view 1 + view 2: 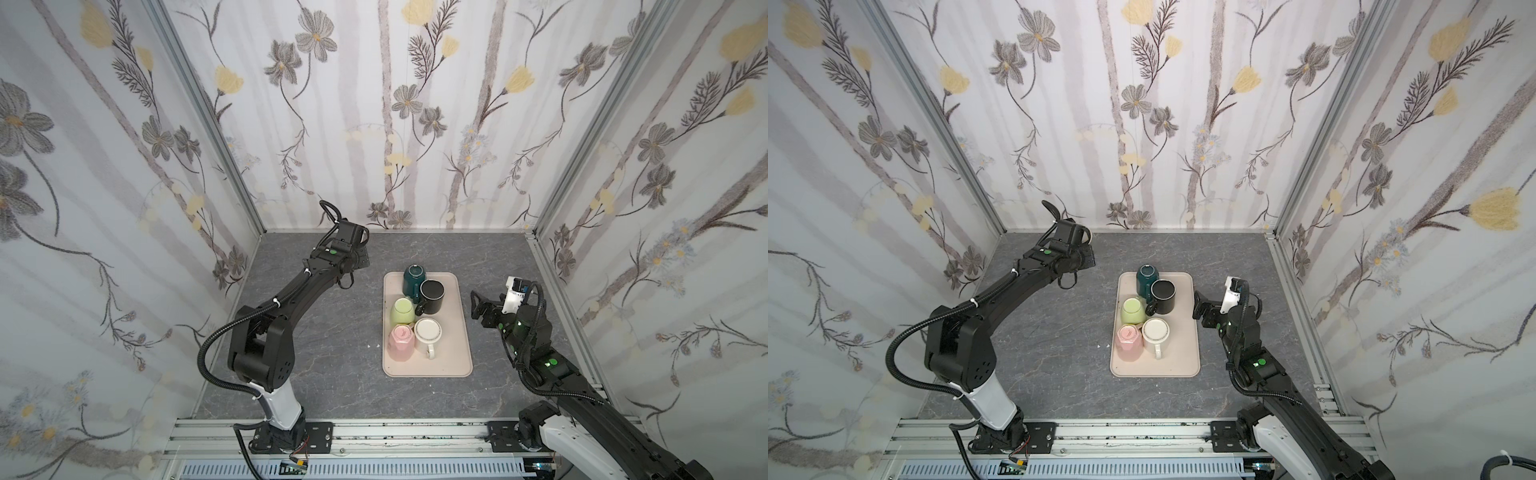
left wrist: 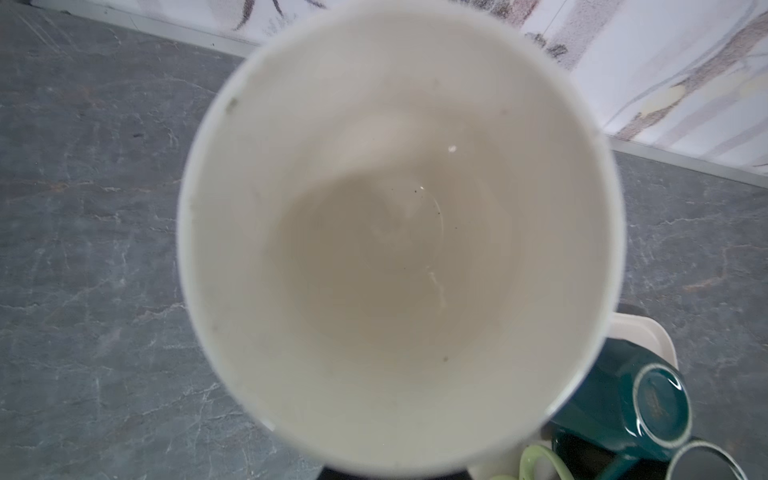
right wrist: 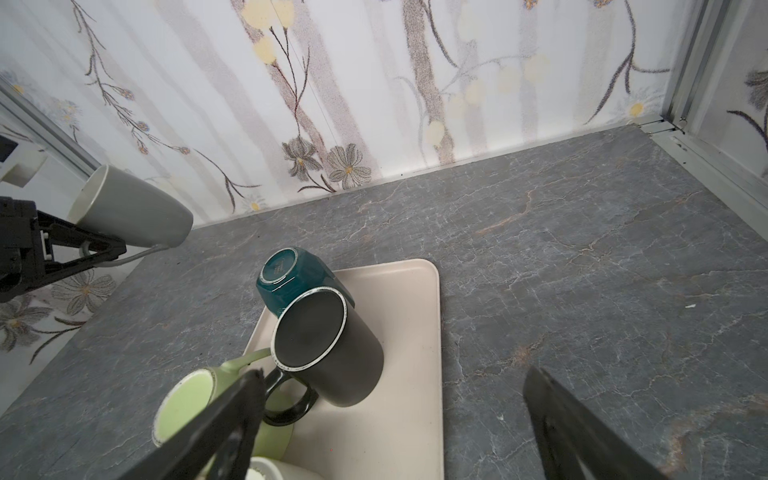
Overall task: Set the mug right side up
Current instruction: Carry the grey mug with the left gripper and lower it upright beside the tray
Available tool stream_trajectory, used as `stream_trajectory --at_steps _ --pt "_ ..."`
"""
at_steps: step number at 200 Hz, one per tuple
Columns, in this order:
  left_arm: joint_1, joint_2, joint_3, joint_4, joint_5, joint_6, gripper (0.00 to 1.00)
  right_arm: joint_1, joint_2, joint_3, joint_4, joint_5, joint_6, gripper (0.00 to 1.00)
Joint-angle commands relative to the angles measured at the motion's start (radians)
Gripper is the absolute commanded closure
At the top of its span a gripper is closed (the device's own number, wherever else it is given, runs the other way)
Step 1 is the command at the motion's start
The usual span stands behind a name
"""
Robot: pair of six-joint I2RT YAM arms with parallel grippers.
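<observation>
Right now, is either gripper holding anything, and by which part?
The left gripper holds the grey mug by its handle, lifted clear. The right gripper is open and empty.

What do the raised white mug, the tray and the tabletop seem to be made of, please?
White mug: probably glazed ceramic; glossy inside with small glints.
Tray: likely matte plastic; cream, smooth, rounded corners and raised lip.
Tabletop: grey stone look with pale veins; real stone or printed laminate, cannot tell.

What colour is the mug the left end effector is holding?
The mug is grey outside and off-white inside; the right wrist view shows it best.
</observation>
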State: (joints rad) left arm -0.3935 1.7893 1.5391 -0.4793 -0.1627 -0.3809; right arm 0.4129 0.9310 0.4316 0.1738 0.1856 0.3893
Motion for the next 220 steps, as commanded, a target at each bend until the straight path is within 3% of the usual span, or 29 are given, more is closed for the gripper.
stream_trajectory --at_steps 1,53,112,147,220 --pt "0.018 0.091 0.121 -0.106 -0.077 0.068 1.00 0.000 0.013 -0.003 -0.009 0.020 -0.029 0.03" --pt "0.038 0.272 0.331 -0.195 -0.007 0.083 1.00 0.000 0.054 -0.015 0.027 -0.029 -0.026 0.02" --pt "0.083 0.310 0.346 -0.203 0.015 0.083 1.00 -0.003 0.088 -0.014 0.035 -0.060 -0.024 0.00" --pt "0.137 0.345 0.347 -0.197 0.084 0.035 1.00 -0.004 0.083 -0.006 0.028 -0.084 -0.023 0.00" --pt "0.168 0.404 0.385 -0.242 0.074 0.007 1.00 -0.009 0.078 0.002 0.017 -0.112 -0.023 0.00"
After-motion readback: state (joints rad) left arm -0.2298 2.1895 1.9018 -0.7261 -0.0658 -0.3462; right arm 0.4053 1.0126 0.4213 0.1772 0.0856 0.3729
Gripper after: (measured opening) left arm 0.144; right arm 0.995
